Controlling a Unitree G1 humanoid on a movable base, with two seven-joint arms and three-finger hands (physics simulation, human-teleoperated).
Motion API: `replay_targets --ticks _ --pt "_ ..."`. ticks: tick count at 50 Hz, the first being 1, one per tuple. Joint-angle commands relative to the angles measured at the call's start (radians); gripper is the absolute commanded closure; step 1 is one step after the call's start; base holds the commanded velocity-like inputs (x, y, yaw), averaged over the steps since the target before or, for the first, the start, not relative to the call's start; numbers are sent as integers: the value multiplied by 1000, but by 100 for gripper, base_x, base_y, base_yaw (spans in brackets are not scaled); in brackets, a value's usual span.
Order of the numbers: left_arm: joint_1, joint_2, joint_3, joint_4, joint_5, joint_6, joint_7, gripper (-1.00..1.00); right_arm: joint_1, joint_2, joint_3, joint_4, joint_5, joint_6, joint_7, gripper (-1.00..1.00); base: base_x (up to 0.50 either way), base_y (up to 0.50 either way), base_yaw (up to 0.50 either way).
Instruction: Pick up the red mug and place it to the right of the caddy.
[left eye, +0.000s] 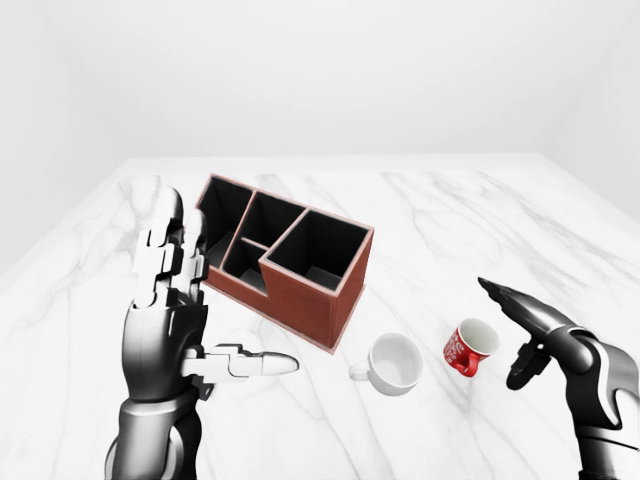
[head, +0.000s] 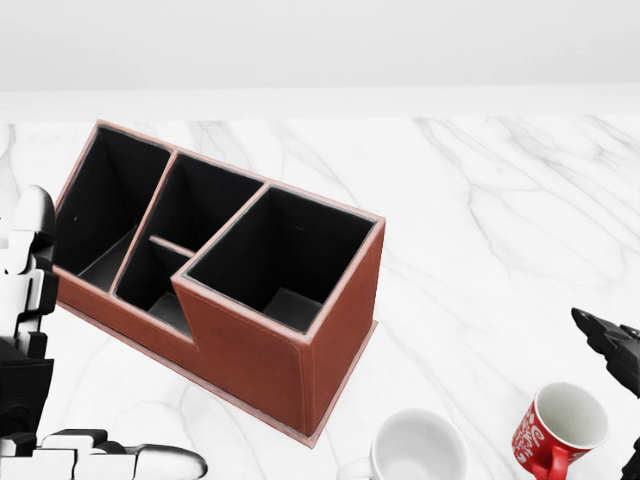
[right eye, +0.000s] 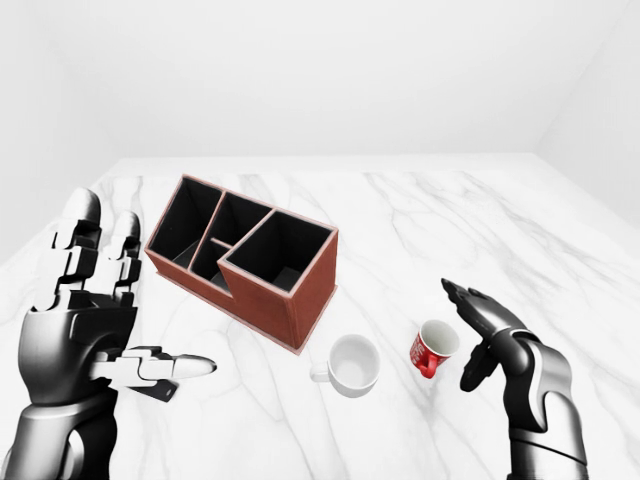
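A: Item, red mug (left eye: 470, 347)?
B: Unlifted, near the table's (left eye: 440, 215) bottom edge, beside white mug (left eye: 393, 363).
A: Right hand (left eye: 522, 330)?
B: Spread wide, just beside it. Caddy (left eye: 285, 257) placement outstanding.

Both arms are raised, left hand (right eye: 90, 330) spread upright, right hand (right eye: 478, 335) apparently open, fingers apart.

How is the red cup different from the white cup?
The red mug is red with white markings; the white mug is plain white. The red mug looks narrower, the white mug wider and rounder. The red mug stands upright beside the open right hand; the white mug lies nearer the caddy. Both rest on the marble table, have a handle, and show nothing inside.
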Motion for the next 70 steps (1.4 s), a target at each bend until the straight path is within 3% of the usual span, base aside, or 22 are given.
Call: replay_targets --ticks 1,14,23,34,43,70 --pt "0 2 -3 4 1 0 3 -100 -53 -51 16 88 18 6 0 -98 0 0 0" --pt "1 2 -10 10 4 0 5 -100 -95 -65 55 139 12 24 0 -98 0 0 0" --pt "-3 3 -5 13 2 0 4 -100 -133 -58 85 131 -7 55 0 -98 0 0 0" --pt "0 3 -11 7 6 0 6 -100 -151 -61 105 189 -14 44 0 -98 0 0 0" --pt "-3 3 -7 17 5 0 5 -100 -175 -49 157 273 -32 36 -72 -98 0 0 0" --pt "0 3 -13 18 8 0 8 -100 -169 -44 176 333 -41 17 -126 -98 0 0 0"
